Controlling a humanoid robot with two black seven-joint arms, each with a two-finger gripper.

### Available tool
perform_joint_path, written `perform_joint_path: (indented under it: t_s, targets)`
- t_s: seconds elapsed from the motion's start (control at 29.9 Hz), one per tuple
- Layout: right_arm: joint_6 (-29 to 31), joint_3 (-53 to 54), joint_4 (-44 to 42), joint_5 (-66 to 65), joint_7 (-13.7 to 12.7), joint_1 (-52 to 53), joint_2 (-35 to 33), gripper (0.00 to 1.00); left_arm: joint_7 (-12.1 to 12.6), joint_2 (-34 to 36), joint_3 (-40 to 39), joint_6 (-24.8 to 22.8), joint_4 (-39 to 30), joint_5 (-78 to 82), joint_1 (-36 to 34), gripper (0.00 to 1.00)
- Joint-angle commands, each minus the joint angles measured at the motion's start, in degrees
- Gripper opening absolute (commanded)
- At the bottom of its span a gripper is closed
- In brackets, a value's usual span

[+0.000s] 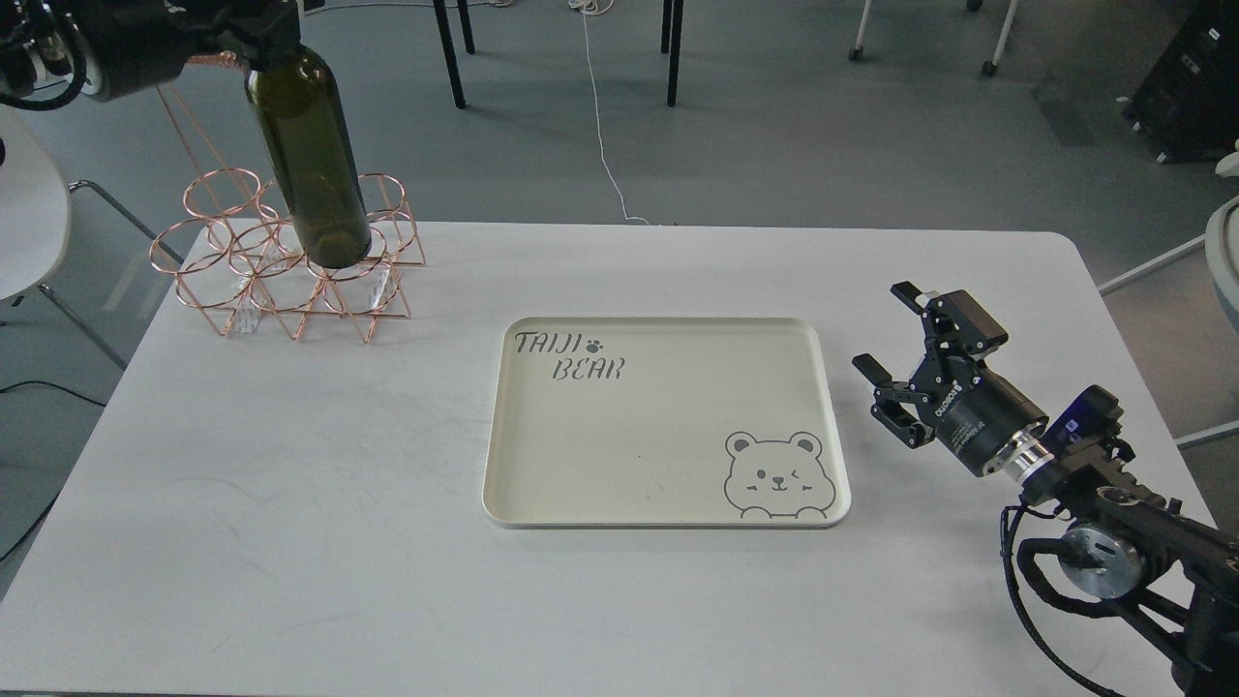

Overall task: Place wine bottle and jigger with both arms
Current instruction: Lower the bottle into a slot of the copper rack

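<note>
The bottle is held aloft at its neck by the left hand, over the copper rack at the tabletop's far left. The right hand is released and empty beside the tray. No jigger is seen. Next, lowering the bottle upright seems required.

The tray lies near the middle of the surface; the wire rack stands at the far left corner, well apart from the tray; the wine bottle hangs over the rack, base among its rings, neck under the left gripper at the top left; the right gripper hovers just right of the tray.
</note>
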Motion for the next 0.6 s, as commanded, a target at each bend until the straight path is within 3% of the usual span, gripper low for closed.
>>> perform_joint_path:
  t_s: [0.0,0.57]
  targets:
    - [0.0,-0.01,-0.01,0.0,0.0,-0.07,-0.02,0.99,0.0,-0.14,0.12,0.03,0.12,0.01,0.01,0.1]
    - [-0.08,0.08,-0.01,0.0,0.0,-0.6,0.07,0.99,0.0,-1.72,0.73,0.47,2.66,0.19,0.27,0.11]
